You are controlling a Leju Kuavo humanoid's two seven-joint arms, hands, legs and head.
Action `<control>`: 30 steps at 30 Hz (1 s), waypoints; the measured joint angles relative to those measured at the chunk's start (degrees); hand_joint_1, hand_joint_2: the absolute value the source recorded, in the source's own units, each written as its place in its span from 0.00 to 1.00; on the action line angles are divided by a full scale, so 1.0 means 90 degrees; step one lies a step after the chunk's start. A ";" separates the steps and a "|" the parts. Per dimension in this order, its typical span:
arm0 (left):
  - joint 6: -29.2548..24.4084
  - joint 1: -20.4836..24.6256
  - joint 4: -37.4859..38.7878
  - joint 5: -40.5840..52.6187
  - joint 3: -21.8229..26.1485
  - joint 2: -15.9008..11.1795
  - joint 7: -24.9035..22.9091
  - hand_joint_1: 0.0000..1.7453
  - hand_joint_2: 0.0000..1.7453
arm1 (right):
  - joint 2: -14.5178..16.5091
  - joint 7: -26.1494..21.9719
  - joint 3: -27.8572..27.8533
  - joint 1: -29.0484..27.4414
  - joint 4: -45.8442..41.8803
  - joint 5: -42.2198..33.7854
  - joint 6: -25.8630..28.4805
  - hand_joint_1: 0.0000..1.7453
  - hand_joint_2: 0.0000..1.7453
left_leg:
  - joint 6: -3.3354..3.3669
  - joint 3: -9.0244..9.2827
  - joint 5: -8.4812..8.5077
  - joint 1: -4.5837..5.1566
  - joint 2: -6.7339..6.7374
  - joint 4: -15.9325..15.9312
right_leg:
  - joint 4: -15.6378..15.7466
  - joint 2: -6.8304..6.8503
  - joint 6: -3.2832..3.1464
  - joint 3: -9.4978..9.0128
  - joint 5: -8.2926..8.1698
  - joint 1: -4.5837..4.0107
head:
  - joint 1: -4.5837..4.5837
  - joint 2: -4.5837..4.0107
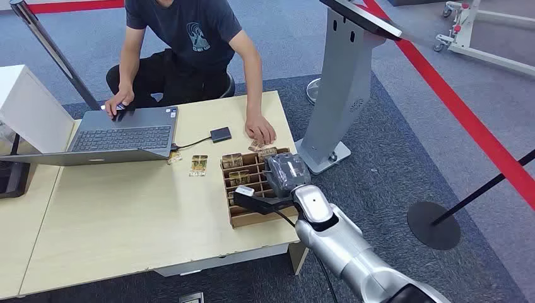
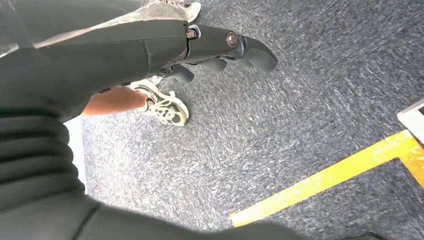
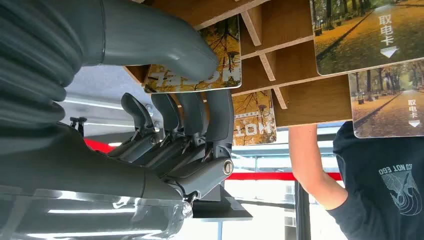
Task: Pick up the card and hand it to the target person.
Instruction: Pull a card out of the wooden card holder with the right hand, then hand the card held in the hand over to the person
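Across the pale wooden table (image 1: 126, 214) you have a person (image 1: 189, 44) seated at the far side, one hand on the open grey laptop (image 1: 120, 136) and the other resting on the table top just beyond the wooden card rack (image 1: 243, 189). To the right of the table you see a grey kiosk stand (image 1: 344, 88) on the blue carpet, with a red barrier belt (image 1: 467, 120) running past it. Your right arm comes up from the lower right, and the right hand (image 1: 287, 173) sits over the near right part of the rack.

In the right wrist view the right hand (image 3: 185, 100) has its thick thumb pressed on the printed face of a card (image 3: 227, 50) that stands in the rack, and the darker fingers (image 3: 220, 115) curl against that card's other side, so you have the card pinched while it sits in its slot. Other cards (image 3: 365, 35) with the same autumn-tree picture stand in neighbouring slots. Two more cards (image 1: 198, 165) lie flat on the table between the laptop and the rack, and a small dark pad (image 1: 221, 134) on a cable lies near the laptop.

Your left hand (image 2: 220, 50) hangs over the carpet with its fingers curled loosely and nothing in them; a yellow floor stripe (image 2: 320, 180) crosses below it.
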State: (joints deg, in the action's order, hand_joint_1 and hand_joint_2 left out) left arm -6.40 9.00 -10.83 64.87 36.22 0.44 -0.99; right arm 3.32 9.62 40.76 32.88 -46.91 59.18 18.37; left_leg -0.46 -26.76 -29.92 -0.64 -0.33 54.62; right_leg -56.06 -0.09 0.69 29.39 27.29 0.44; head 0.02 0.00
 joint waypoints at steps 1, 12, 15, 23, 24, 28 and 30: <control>-0.0001 0.0000 0.0000 0.0000 -0.0001 0.0000 0.0002 0.00 1.00 | -0.0001 0.0000 -0.0001 0.0000 -0.0001 -0.0005 0.0008 0.82 1.00 | 0.0000 0.0000 0.0000 0.0000 0.0000 0.0000 | 0.0000 0.0000 0.0000 0.0000 0.0000 0.0000 | -0.0001 0.0000; -0.0039 -0.0017 0.0001 -0.0052 -0.0010 0.0000 -0.0040 0.00 1.00 | -0.0262 0.0215 -0.0198 0.0128 -0.0871 -0.0090 -0.0086 0.82 1.00 | 0.0003 -0.0006 0.0009 0.0003 0.0000 0.0001 | 0.0000 0.0000 0.0006 0.0006 -0.0013 0.0001 | -0.0002 0.0000; -0.0039 -0.0019 0.0001 -0.0069 -0.0010 0.0000 -0.0039 0.00 1.00 | -0.0428 0.0270 -0.0364 0.0333 -0.1462 -0.0047 -0.0273 0.82 1.00 | 0.0003 -0.0008 0.0012 0.0005 0.0001 0.0001 | 0.0000 0.0000 0.0002 0.0009 -0.0016 0.0001 | -0.0001 0.0000; -0.0039 0.0000 0.0001 -0.0079 -0.0028 0.0000 -0.0033 0.00 1.00 | -0.0637 0.0077 -0.0600 0.0883 -0.2481 -0.0390 -0.0470 0.82 1.00 | -0.0001 -0.0012 0.0014 0.0002 0.0000 0.0001 | 0.0000 0.0000 0.0001 0.0012 -0.0017 0.0002 | -0.0002 0.0000; -0.0038 0.0006 0.0001 -0.0079 -0.0035 0.0000 -0.0034 0.00 1.00 | -0.0633 -0.0004 -0.0597 0.0931 -0.2497 -0.0499 -0.0449 0.82 1.00 | -0.0001 -0.0013 0.0015 0.0001 0.0000 0.0001 | 0.0000 0.0000 0.0001 0.0012 -0.0017 0.0002 | -0.0002 0.0000; -0.0031 0.0035 -0.0001 -0.0078 -0.0055 0.0001 -0.0044 0.00 1.00 | -0.0540 -0.0380 -0.0567 0.1049 -0.2358 -0.0940 -0.0326 0.82 1.00 | -0.0002 -0.0018 0.0015 0.0000 -0.0002 0.0000 | 0.0000 0.0000 0.0001 0.0012 -0.0017 0.0001 | -0.0002 0.0000; -0.0022 0.0060 -0.0001 -0.0075 -0.0059 0.0002 -0.0058 0.00 1.00 | -0.0434 -0.0580 -0.0538 0.1079 -0.2113 -0.1140 -0.0257 0.82 1.00 | -0.0002 -0.0020 0.0016 0.0000 -0.0002 0.0000 | 0.0000 0.0000 0.0000 0.0012 -0.0017 0.0001 | -0.0001 0.0000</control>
State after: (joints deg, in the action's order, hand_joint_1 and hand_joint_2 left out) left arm -6.60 9.54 -10.84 64.20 35.68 0.45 -1.51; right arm -0.59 4.40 35.92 42.59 -65.92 48.92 16.06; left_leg -0.48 -26.93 -29.78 -0.64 -0.34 54.62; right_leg -56.06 -0.09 0.70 29.50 27.13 0.45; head 0.01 0.00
